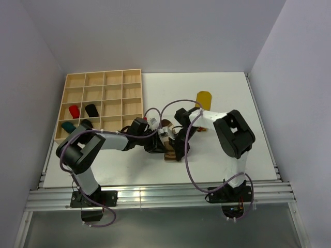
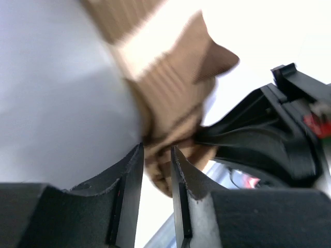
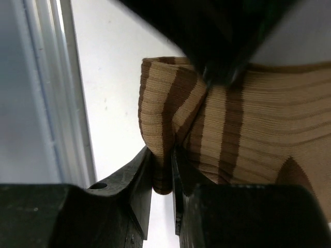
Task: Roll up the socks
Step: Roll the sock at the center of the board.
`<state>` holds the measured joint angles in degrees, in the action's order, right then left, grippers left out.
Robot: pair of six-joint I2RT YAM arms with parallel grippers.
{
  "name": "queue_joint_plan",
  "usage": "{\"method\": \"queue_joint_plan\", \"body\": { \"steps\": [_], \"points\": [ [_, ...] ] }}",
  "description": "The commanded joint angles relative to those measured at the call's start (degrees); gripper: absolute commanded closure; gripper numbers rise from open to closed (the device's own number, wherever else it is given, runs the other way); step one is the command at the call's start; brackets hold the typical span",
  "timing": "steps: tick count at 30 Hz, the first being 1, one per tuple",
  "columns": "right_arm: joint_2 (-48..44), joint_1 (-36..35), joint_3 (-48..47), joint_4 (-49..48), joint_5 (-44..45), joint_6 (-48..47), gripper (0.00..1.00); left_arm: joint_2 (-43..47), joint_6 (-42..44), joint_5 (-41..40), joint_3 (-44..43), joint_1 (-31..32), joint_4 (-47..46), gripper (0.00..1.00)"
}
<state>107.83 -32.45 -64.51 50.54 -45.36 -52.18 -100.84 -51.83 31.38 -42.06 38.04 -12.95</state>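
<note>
**Position of the work piece.** The tan sock with brown stripes (image 3: 258,129) is at the centre of the white counter (image 1: 243,93), toward its near edge, where the two arms meet. It is bunched and lifted into folds rather than lying flat.

**Right gripper** (image 3: 163,175). The jaws are closed tight on a doubled fold at the sock's edge. The fabric is pinched between the pads and a small loop shows just below them. The rest of the sock spreads away to the right of the jaws.

**Left gripper** (image 2: 156,173). The jaws stand a narrow gap apart with a hanging fold of the same sock in that gap. The left wrist view is blurred, so it cannot be told whether the pads press on the cloth. This gripper is just beside the right one, with the sock bridging the two.

**Other socks.** A mustard sock (image 1: 204,98) lies flat farther back on the counter, well apart from the jaws. The wooden divided tray (image 1: 103,73) at the far left holds a red roll (image 1: 74,111), a black roll (image 1: 92,110) and a teal roll (image 1: 68,126), each in its own compartment.
</note>
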Motion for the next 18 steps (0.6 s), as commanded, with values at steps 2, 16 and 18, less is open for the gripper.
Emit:
{"method": "queue_joint_plan", "body": {
  "steps": [2,16,18],
  "points": [
    [5.71,2.3,-5.26,12.46,-1.83,-2.39,0.76,5.56,3.67,-10.28,3.65,-0.6,-4.09,0.66],
    [16.7,4.06,-15.81,18.18,-1.83,4.28,0.76,15.76,11.23,-22.5,12.97,7.74,-24.74,0.57],
    [17.76,4.32,-17.13,19.59,-2.18,4.63,0.76,14.63,12.45,-21.97,12.45,8.54,-27.39,0.56]
  ]
}}
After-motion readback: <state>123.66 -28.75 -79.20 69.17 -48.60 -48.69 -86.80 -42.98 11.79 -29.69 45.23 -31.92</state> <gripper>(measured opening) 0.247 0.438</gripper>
